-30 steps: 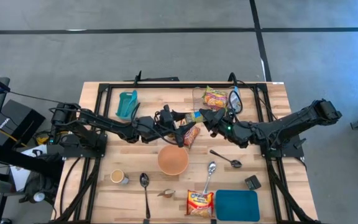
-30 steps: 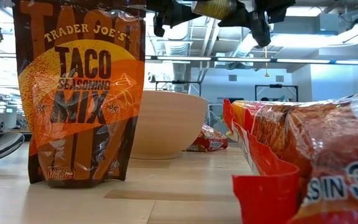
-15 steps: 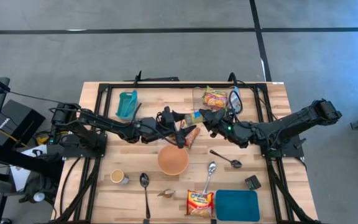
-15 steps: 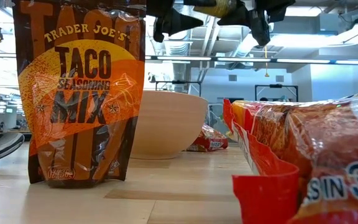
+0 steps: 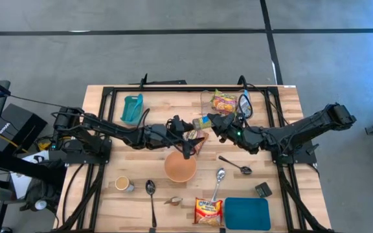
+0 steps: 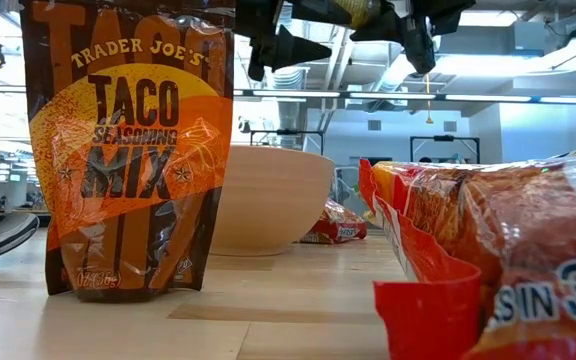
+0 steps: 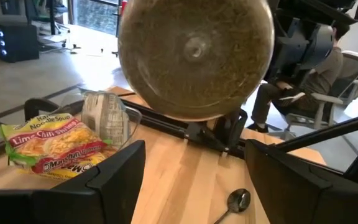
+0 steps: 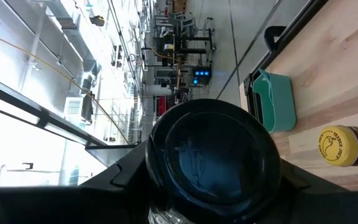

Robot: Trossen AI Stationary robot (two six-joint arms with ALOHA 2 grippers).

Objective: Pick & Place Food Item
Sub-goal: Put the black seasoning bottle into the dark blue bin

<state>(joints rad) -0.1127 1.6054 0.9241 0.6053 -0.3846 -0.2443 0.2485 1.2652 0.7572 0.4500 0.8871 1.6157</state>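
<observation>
A glass spice jar (image 5: 202, 121) with a black lid hangs level above the middle of the table, with my right gripper (image 5: 215, 123) shut on it. The left wrist view shows its round bottom (image 7: 196, 53) full of dried herbs, close in front. My left gripper (image 7: 194, 186) is open, and its fingers stand below and beside that bottom without touching it. In the low view the left gripper (image 6: 280, 47) hangs lower than the jar (image 6: 353, 10). An orange taco seasoning packet (image 6: 128, 150) stands upright on the table on its bottom edge. My right gripper holds the jar by its lid end (image 8: 213, 162), pinched between the two fingers, which show on either side of the black lid. The fingers come level from the table's right. The jar lies level and clear of the table, its bottom toward the left gripper.
A tan bowl (image 5: 180, 166) stands below the grippers. Ramen packets lie at the far edge (image 5: 224, 101) and the near edge (image 5: 208, 210). Three spoons (image 5: 151, 189) (image 5: 219, 176) (image 5: 237, 166), a small jar (image 5: 123, 184), a teal tray (image 5: 247, 213) and a teal container (image 5: 133, 108) are spread around.
My left gripper has tipped and sunk a little, away from the jar's bottom. The jar and my right gripper have kept still.
</observation>
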